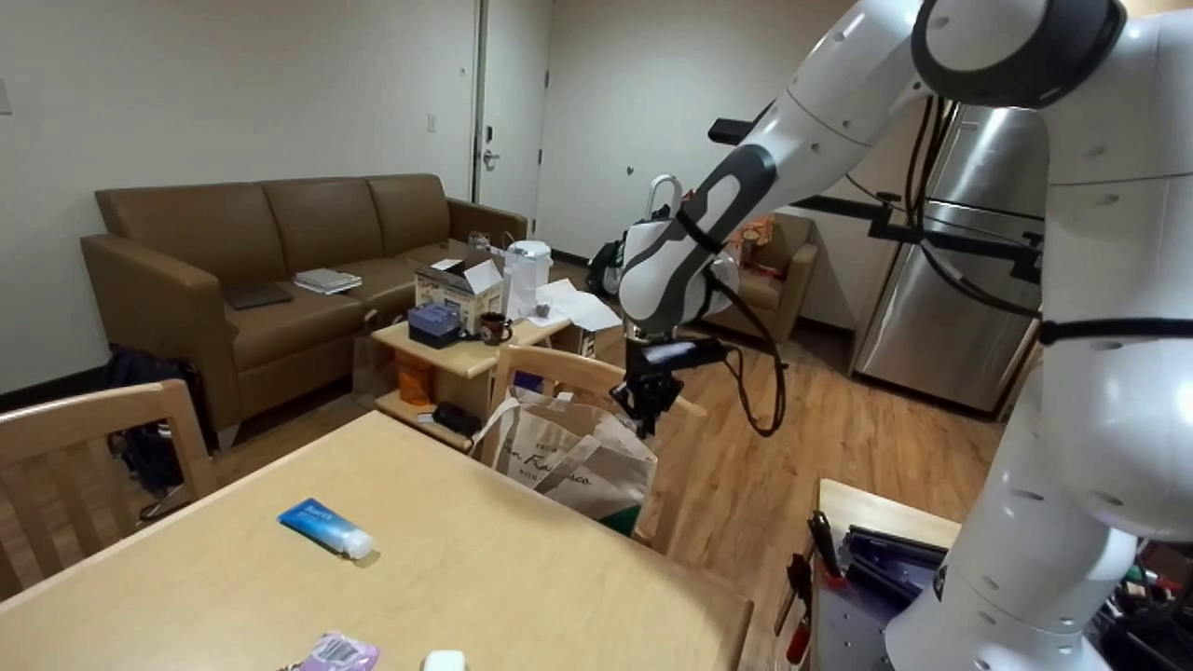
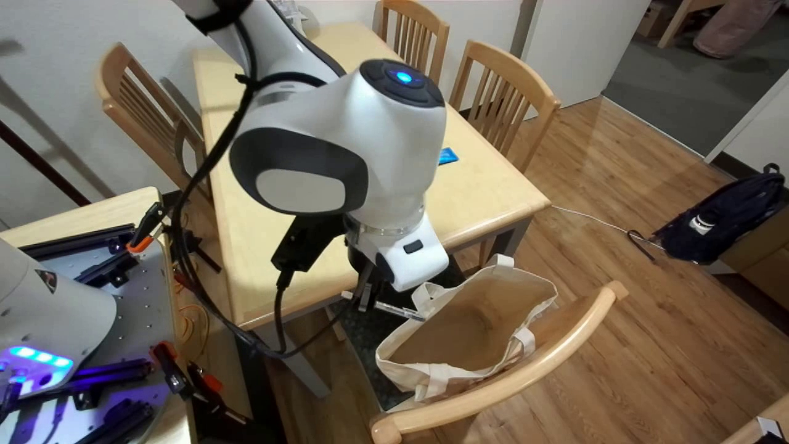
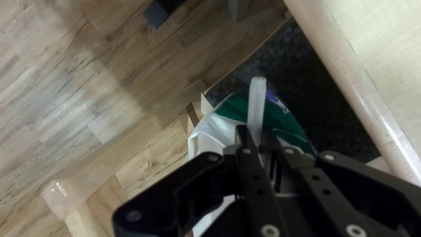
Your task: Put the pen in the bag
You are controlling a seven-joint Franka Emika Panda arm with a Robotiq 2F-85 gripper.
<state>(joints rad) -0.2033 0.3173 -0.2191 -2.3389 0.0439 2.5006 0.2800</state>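
Plainly, the Robotiq gripper grasps the pen, jaws clamped around it, near the San Francisco tote bag, one pen end pointing towards the bag; contact is unclear. A wooden chair back borders the bag opposite the dining table, whose blue squeeze tube lies well apart from the bag.

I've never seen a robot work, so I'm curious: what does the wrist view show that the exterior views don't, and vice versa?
Only the wrist view: a small purple patch beside a green panel on the bag.

Only the exterior views: the brown couch, the dark backpack, and the blue tube on the table.

Both share the bag, table, wooden floor and gripper. The pen it grips shows in an exterior view and in the wrist view.
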